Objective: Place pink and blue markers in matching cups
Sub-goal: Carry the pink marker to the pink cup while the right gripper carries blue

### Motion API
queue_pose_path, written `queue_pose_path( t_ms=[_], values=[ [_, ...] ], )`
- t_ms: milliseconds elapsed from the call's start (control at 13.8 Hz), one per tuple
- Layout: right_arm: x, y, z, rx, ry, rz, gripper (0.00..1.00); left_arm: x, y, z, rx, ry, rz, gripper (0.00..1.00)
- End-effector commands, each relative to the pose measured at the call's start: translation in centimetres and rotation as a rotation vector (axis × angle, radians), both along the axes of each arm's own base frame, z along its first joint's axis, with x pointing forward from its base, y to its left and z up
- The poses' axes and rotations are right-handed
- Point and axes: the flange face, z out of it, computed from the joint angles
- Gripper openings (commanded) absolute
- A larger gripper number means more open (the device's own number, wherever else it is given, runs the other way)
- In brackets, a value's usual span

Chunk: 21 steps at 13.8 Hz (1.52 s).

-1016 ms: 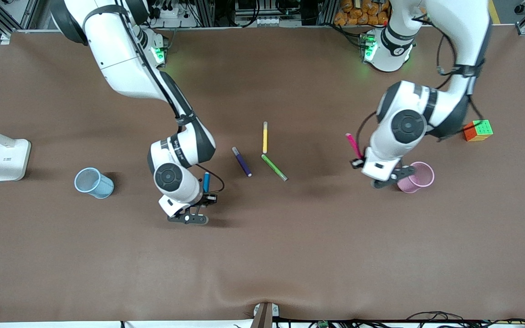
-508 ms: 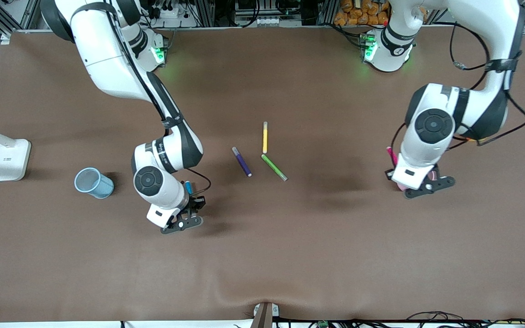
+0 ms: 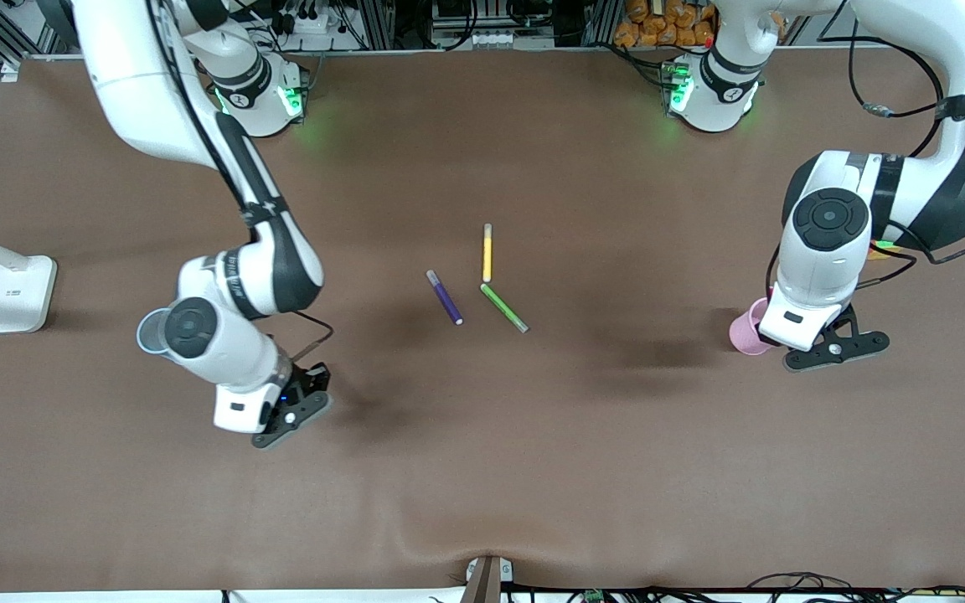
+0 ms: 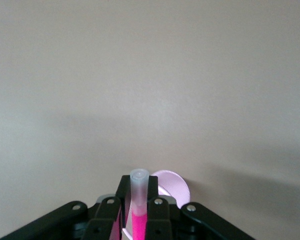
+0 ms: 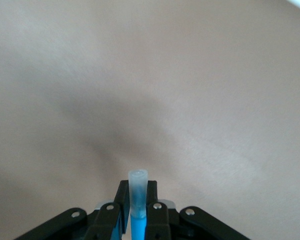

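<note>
Right gripper (image 5: pixel 135 220) is holding the blue marker (image 5: pixel 138 200) upright, its fingers (image 5: pixel 121 200) pinching the barrel just below the greyish cap so the pen is hanging plumb for a drop. In the front view this gripper (image 3: pixel 286 402) is hovering over bare counter (image 3: pixel 482 469) near the blue cup (image 3: pixel 147 331), which is peeking out from under the right arm's wrist, toward the right arm's end; the cup is not showing between the fingers in the right wrist view, so my reading is the pen is not yet lined up over the rim. A white lamp base (image 3: pixel 18 293) is standing well apart from the cup, leaving open room for the approach. Mid-counter, the purple pen (image 3: pixel 445 297), yellow pen (image 3: pixel 487 253) and green pen (image 3: pixel 503 307) are lying flat, untouched, well apart from both sets of fingers. Left gripper (image 4: pixel 138 217) is clamping the pink marker (image 4: pixel 138 220) the same way, cap up, with the pink cup (image 4: pixel 174 182) sitting just past the fingertips. In the front view the cup (image 3: pixel 746 328) is partly covered by the left gripper (image 3: pixel 822 339), which is over the cup's edge, so a small shift looks enough before release.
</note>
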Motion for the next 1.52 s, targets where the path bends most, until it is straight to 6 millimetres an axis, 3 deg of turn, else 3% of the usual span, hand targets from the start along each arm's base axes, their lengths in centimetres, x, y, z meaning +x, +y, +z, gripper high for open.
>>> queue_pose_path(
  t_ms=[0, 145, 290, 508, 725, 943, 1451],
  values=[
    [-0.6, -3.7, 3.5, 0.152, 0.065, 0.018, 0.00, -0.8, 1.5, -0.4, 0.024, -0.035, -0.034, 0.00],
    [-0.5, -6.5, 6.2, 0.284, 0.066, 0.022, 0.00, -0.8, 1.7, -1.1, -0.003, -0.066, -0.054, 0.00],
    [-0.1, -11.2, 7.5, 0.343, 0.073, 0.016, 0.00, -0.6, 2.5, -1.6, 0.013, -0.081, -0.073, 0.00],
    [-0.6, -15.7, 10.4, 0.562, 0.066, 0.110, 0.00, -1.9, 2.2, -3.3, 0.039, -0.122, -0.058, 0.00],
    [-1.1, -21.0, 11.2, 0.619, 0.022, 0.197, 0.00, -2.7, 1.7, -4.5, 0.022, -0.147, -0.024, 0.00],
    [-2.1, -24.2, 13.5, 0.732, -0.041, 0.374, 0.00, -2.8, 1.6, -5.0, -0.010, -0.169, -0.014, 0.00],
    [-3.6, -31.1, 11.9, 0.780, -0.235, 0.627, 0.00, -4.4, 1.4, -7.4, 0.019, -0.194, -0.008, 0.00]
  ],
)
